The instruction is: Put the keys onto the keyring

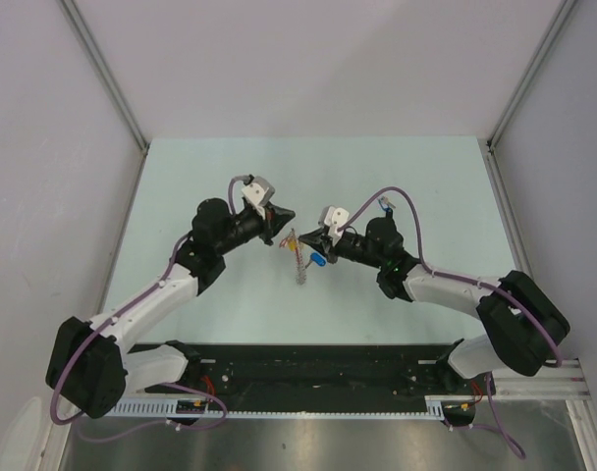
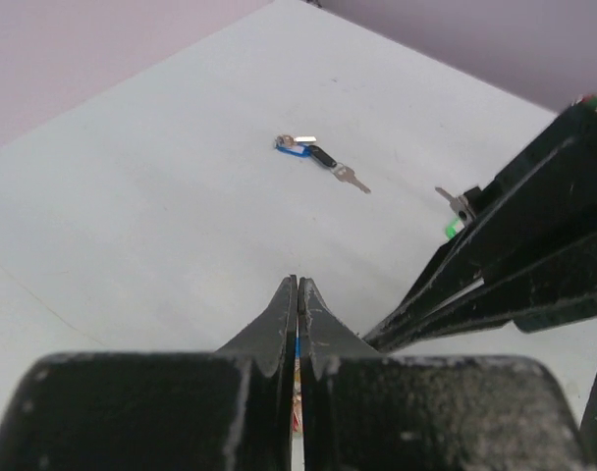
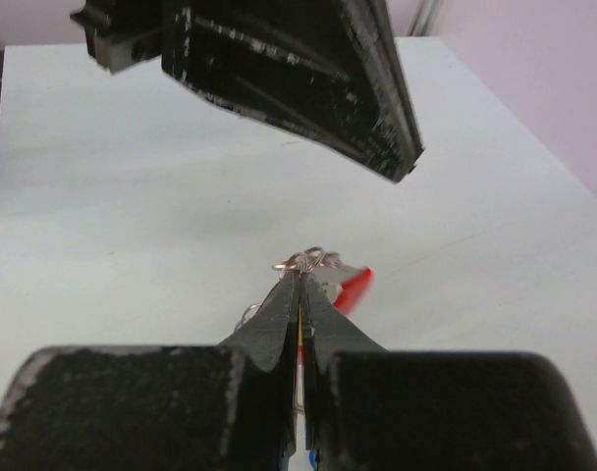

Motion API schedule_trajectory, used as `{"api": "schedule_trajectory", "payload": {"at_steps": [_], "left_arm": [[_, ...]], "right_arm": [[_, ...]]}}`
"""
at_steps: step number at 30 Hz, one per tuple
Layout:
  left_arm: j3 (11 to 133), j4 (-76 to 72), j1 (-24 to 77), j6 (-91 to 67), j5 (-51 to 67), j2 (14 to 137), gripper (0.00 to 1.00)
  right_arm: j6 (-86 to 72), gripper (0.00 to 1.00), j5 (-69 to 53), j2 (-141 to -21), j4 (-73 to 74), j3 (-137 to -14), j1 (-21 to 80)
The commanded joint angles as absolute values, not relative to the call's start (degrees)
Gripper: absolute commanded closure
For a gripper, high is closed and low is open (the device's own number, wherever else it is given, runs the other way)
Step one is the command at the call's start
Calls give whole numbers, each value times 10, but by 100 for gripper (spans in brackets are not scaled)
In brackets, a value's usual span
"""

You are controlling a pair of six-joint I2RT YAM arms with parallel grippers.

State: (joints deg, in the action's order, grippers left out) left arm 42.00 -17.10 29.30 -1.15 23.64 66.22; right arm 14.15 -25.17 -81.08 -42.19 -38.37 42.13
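Keyring [image 1: 297, 257] sits at the centre of the top view, between my two fingertips, with its silver strand trailing toward the lower frame. My right gripper [image 3: 298, 287] is pressed shut with the wire loops right at its tip, low centre of its wrist view, so I judge it is pinching the keyring. My left gripper [image 2: 297, 291] is shut too. Only a thin sliver of colour shows in its seam, and I cannot tell what, if anything, it holds. Loose keys [image 2: 310, 151] lie on the table [image 2: 132, 216] at upper centre of the left wrist view, well apart from me. A green key [image 2: 454, 224] shows at right, just beside my right fingers, and I cannot tell whether it is loose. To thread well, I should hold the right pinch firm on the coil and open the left only beside one key. I should grip that key by the head so its hole is free, then bring the hole slowly to the coil's end, since thin wire will likely twist under a sideways push.
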Motion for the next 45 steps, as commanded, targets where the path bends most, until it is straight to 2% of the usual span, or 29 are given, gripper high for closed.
{"api": "schedule_trajectory", "payload": {"at_steps": [1, 6, 7, 8, 11, 14, 17, 22, 27, 29, 30, 31, 33, 45], "left_arm": [[432, -221, 288, -40, 216, 640, 100], [376, -200, 289, -47, 209, 604, 98], [365, -194, 288, -47, 206, 586, 93], [354, -191, 288, -46, 201, 575, 79], [319, -185, 287, -33, 203, 538, 56], [294, -193, 287, -26, 214, 517, 42], [272, -213, 284, -11, 253, 516, 34], [243, -257, 273, 18, 324, 531, 27], [239, -270, 264, 29, 366, 554, 27], [234, -271, 261, 33, 380, 558, 32], [233, -270, 261, 39, 385, 560, 35], [232, -270, 261, 43, 389, 563, 46], [226, -272, 260, 48, 391, 568, 57], [243, -273, 259, 47, 406, 594, 60]], "right_arm": [[160, 100, -308, -824, -448, -422, 407], [179, 100, -361, -829, -423, -444, 403], [183, 100, -368, -831, -419, -446, 399], [185, 100, -380, -834, -417, -452, 397], [185, 100, -404, -845, -415, -454, 389], [178, 100, -437, -851, -420, -454, 384], [198, 100, -469, -849, -397, -457, 383], [216, 100, -493, -847, -354, -468, 381], [230, 100, -495, -847, -334, -469, 380], [230, 100, -497, -848, -330, -472, 381], [230, 100, -497, -848, -329, -472, 381], [232, 100, -497, -848, -326, -473, 381], [234, 100, -496, -847, -322, -474, 381], [237, 100, -497, -846, -309, -477, 382]]}}
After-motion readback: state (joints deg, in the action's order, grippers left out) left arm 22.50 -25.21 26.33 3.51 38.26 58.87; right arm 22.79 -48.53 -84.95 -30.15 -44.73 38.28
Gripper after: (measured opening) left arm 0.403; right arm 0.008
